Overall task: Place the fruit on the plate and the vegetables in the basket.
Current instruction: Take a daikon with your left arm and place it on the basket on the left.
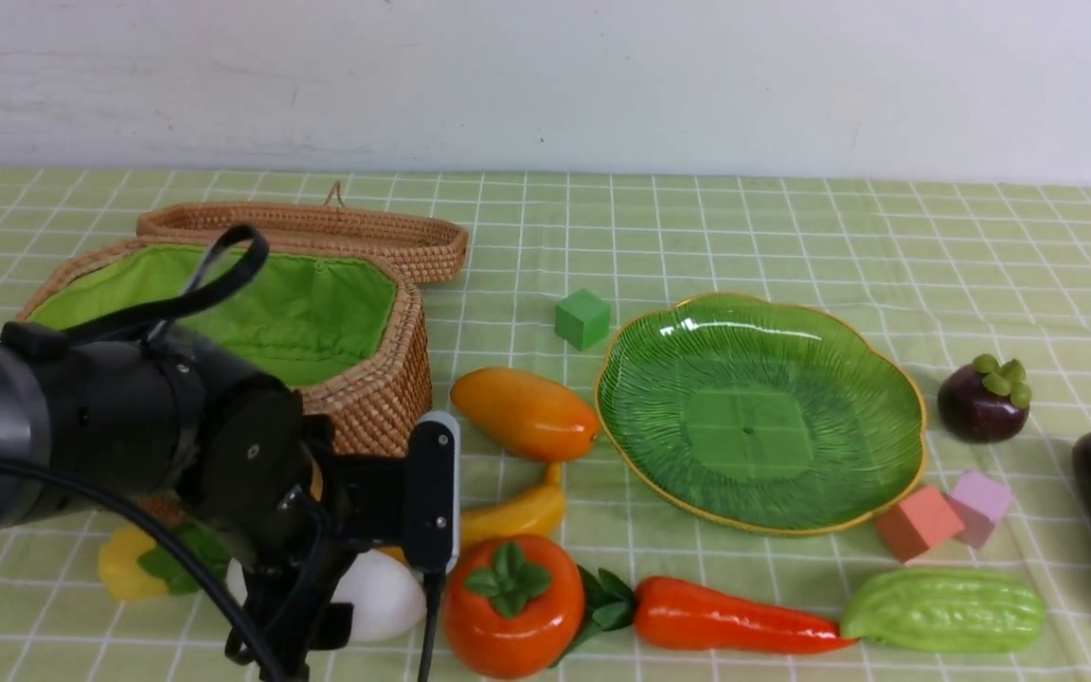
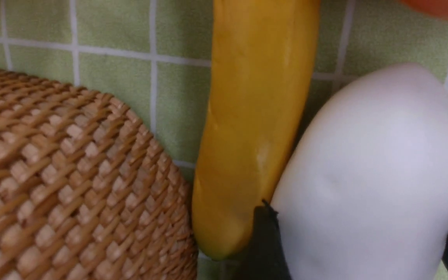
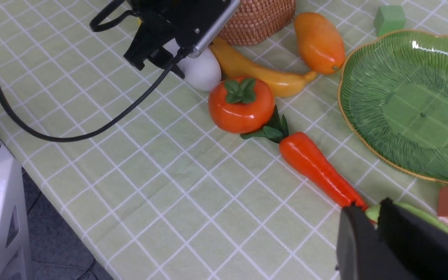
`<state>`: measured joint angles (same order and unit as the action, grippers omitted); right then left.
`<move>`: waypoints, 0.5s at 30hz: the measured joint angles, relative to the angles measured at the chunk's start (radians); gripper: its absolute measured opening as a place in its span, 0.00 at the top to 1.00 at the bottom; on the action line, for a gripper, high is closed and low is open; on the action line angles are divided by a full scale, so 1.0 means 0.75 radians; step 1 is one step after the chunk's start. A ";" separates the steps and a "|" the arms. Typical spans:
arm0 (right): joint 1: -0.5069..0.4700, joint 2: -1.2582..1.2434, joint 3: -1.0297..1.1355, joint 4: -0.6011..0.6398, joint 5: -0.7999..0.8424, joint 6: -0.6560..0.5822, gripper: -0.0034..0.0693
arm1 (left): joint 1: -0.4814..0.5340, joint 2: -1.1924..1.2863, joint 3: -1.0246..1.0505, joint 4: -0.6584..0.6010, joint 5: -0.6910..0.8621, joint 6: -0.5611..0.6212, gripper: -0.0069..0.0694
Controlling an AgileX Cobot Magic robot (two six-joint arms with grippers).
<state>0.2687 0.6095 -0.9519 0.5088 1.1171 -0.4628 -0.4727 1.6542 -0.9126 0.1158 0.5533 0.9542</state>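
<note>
The basket (image 1: 384, 398) stands open, showing only green lining, and everything is placed from it. The plate (image 1: 759, 417) sits off the basket's right end with nothing on it. The left hand (image 2: 360, 245) is low, just in front of the basket's near wall. Its fingers (image 2: 265, 241) are spread wide on either side of the white gourd (image 2: 371, 167) and press it. The right hand (image 3: 368, 205), closed on nothing, hangs far from the basket, so the left is plainly nearer. The gourd rests on the surface, its long axis seemingly running along that wall and away from the wrist, so the fingers span its narrow width. The banana (image 2: 255, 116) touches it on the basket side. The move ahead looks like a short lift back over the wall.
</note>
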 joint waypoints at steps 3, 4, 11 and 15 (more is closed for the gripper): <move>0.000 0.000 0.000 0.000 0.001 0.000 0.82 | 0.000 0.003 -0.008 -0.009 0.019 0.004 0.20; 0.000 0.000 0.000 0.000 0.003 0.000 0.82 | 0.000 0.003 -0.008 -0.016 0.024 0.006 0.20; 0.000 0.000 0.000 0.000 0.012 0.000 0.82 | 0.000 -0.004 -0.011 -0.079 0.061 0.006 0.20; 0.000 0.000 0.000 0.000 0.013 -0.005 0.81 | 0.000 -0.026 -0.002 -0.115 0.129 0.006 0.20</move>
<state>0.2687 0.6095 -0.9519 0.5088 1.1270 -0.4665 -0.4727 1.6347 -0.9142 0.0296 0.6502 0.9585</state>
